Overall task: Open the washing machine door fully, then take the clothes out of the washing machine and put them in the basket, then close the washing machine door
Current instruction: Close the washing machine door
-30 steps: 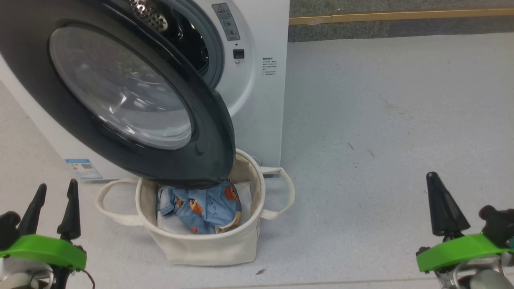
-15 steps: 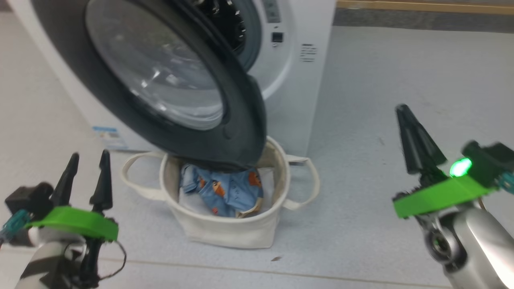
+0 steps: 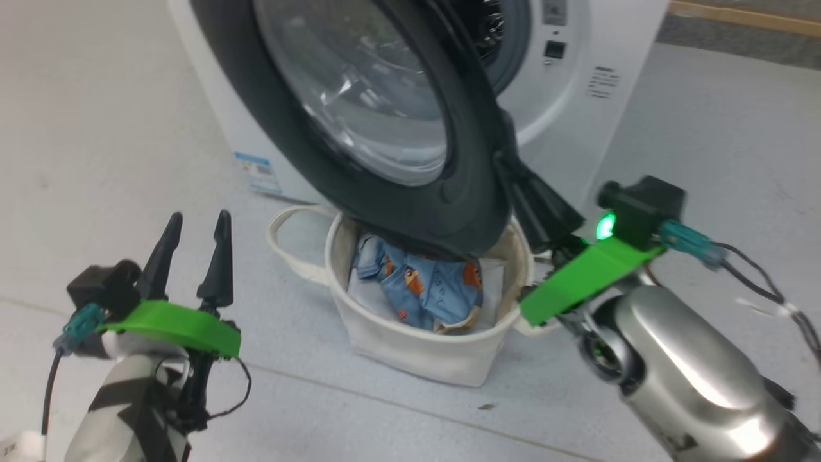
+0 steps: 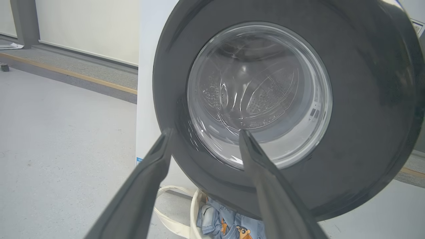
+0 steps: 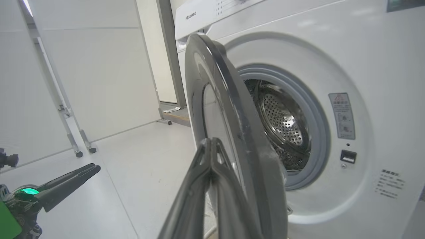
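The washing machine door (image 3: pixel 449 212) stands ajar with its black rim over the basket (image 3: pixel 417 350). The clothes (image 3: pixel 426 285), light blue with orange animals, lie inside the basket. Behind the door is the white washing machine (image 3: pixel 577 115) with its drum (image 5: pixel 285 122) bare. My right gripper (image 3: pixel 507 163) is shut, and its fingers lie close along the door's right edge; whether they touch it I cannot tell. In the right wrist view the shut right gripper (image 5: pixel 211 141) points at the door (image 5: pixel 229 109) seen edge-on. My left gripper (image 3: pixel 199 221) is open at the lower left, apart from the basket. Its wrist view has the left gripper (image 4: pixel 205 132) facing the door glass (image 4: pixel 259 93).
A white sheet (image 3: pixel 365 298) lines the basket under the clothes. The basket's looped handle (image 3: pixel 282 253) sticks out toward my left gripper. White panels on wheeled feet (image 5: pixel 83 152) stand left of the machine. Pale grey floor (image 3: pixel 705 128) spreads to the right.
The head camera has turned, shifting the whole picture right. My shut right gripper has risen and swung left up to the door's right edge. My left gripper has stayed at about the same height.
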